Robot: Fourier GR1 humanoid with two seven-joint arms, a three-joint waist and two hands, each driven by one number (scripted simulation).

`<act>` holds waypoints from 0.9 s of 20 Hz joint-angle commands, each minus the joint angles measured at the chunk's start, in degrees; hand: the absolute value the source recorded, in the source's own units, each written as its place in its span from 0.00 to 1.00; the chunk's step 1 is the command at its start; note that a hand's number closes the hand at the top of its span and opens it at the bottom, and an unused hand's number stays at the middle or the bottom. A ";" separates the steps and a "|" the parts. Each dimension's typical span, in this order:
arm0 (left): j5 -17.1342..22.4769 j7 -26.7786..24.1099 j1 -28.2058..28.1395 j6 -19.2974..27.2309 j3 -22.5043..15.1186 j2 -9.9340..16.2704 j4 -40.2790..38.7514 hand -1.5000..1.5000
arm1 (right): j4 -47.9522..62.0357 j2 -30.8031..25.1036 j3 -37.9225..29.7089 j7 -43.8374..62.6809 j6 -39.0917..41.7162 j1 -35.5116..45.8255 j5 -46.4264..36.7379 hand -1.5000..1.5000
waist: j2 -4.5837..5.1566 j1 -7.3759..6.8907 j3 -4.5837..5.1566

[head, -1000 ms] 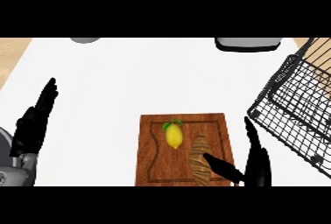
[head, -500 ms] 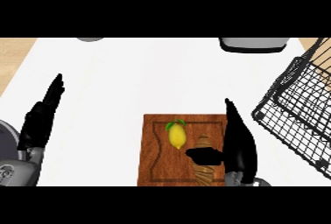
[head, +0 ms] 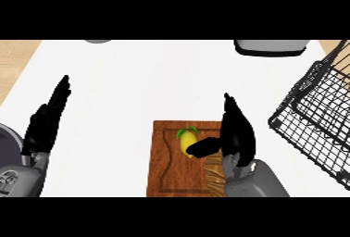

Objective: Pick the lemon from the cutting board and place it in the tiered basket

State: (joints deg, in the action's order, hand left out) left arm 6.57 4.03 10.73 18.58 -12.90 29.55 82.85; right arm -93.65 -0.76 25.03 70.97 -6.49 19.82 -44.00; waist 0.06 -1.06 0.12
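A yellow lemon (head: pixel 186 140) with a green leaf lies on the wooden cutting board (head: pixel 169 166) at the lower middle of the head view. My right hand (head: pixel 236 131) stands over the board's right part with straight fingers pointing away. Its thumb reaches left and touches or overlaps the lemon's right lower side. The black wire tiered basket (head: pixel 315 118) stands at the right edge. At the left, apart from the board, my left hand (head: pixel 46 122) rests open with its fingers up.
A light brown object (head: pixel 215 173) lies on the board's lower right, partly hidden by my right forearm. A grey container (head: pixel 270 46) sits at the counter's far edge, and a grey round thing (head: pixel 97 41) is at the top left.
My right hand has moved up and left across the board until it stands beside the lemon, its thumb now at the fruit. The left hand has barely shifted.
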 commanded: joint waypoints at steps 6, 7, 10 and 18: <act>-1.81 -0.03 0.14 0.55 -0.45 -1.64 -0.73 0.50 | 8.79 0.73 2.43 14.24 0.22 4.84 4.32 0.00 | -0.05 0.11 -0.02; -1.86 -0.33 0.21 0.84 0.05 -2.02 -1.47 0.50 | 7.55 0.73 1.81 14.24 1.11 4.69 3.49 0.00 | -0.16 0.66 -0.01; -1.49 -2.64 -1.48 -0.61 0.88 -1.23 -1.76 0.50 | 7.35 0.72 3.32 14.24 0.58 4.10 3.96 0.00 | -0.32 0.64 0.03; -2.27 -1.24 -0.07 -0.66 1.06 -2.48 -2.50 0.50 | 11.15 0.72 5.63 14.25 2.18 5.51 0.65 0.00 | -0.25 1.13 0.01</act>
State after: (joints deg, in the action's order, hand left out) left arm 5.19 2.33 9.22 17.67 -11.58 28.06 81.83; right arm -83.31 -0.79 29.08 71.35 -4.20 23.19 -42.27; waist -0.23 -0.33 0.13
